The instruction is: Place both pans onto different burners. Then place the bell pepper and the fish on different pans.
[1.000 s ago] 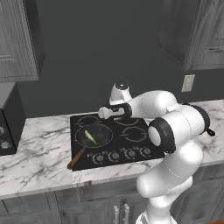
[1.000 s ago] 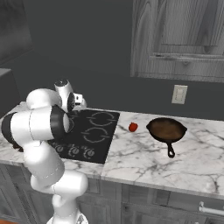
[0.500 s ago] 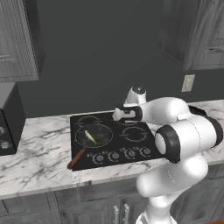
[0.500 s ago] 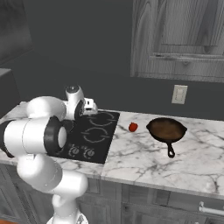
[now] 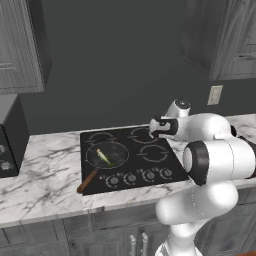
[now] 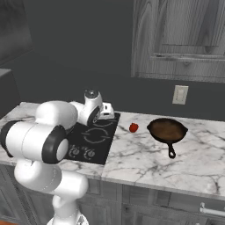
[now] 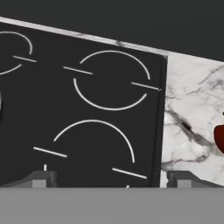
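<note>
Bench (image 6: 145, 160): marbled white top running the full width under grey wood cabinets (image 6: 184, 39).

Cooktop (image 5: 127, 172): flat black glass set into the bench, four pale ring burners (image 7: 109, 81), knob row along its front edge.

Black pan (image 5: 107, 155), reddish-brown wooden handle: sits on the front-left burner, handle angled toward the front-left edge. Fish (image 5: 104, 158) lies inside it, greenish-yellow, roughly centred.

Brown pan (image 6: 167, 130), dark handle: on bare bench well right of the cooktop, handle toward the front.

Pincer (image 5: 151, 133): above the rear-right burner region, holding nothing. Hand view has both tips well apart at the bottom, so the jaws stand spread.

Bell pepper (image 6: 133, 128): red, on the bench between cooktop and brown pan, touching neither.
</note>
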Robot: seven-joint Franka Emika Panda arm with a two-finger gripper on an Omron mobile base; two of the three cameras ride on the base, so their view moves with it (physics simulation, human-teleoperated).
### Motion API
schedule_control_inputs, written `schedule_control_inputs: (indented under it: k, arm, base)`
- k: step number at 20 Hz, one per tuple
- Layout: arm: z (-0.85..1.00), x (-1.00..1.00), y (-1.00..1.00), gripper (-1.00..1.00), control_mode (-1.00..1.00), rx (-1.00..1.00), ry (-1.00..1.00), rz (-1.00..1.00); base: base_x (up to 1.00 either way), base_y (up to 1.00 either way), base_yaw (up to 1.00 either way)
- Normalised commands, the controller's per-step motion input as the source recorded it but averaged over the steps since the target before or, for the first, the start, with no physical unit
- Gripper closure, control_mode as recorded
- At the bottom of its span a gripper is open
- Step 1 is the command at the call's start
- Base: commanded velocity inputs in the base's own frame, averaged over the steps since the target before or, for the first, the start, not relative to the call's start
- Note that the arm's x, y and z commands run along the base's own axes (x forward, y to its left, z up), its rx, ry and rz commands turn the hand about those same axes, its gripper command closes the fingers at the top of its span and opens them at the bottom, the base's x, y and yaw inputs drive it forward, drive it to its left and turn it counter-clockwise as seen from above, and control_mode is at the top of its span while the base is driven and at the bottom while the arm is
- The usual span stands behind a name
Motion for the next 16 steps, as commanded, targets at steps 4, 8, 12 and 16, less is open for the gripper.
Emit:
schedule_control_inputs:
  k: [4,8,12,16]
  arm:
    - [0.00,-0.08,-0.76,-1.00,-1.00,0.00,0.00,-0.06]
    - [-0.01,-0.06,-0.71,-1.00,-1.00,-0.01,0.00,-0.10]
    - [-0.01,-0.07,-0.66,-1.00,-1.00,-0.04,0.00,-0.10]
    - [-0.09,-0.10,-0.61,-1.00,-1.00,-0.03,0.00,-0.10]
  base:
    - [0.00,0.00,0.00]
    - [0.00,0.00,0.00]
    - [0.00,0.00,0.00]
    - [0.00,0.00,0.00]
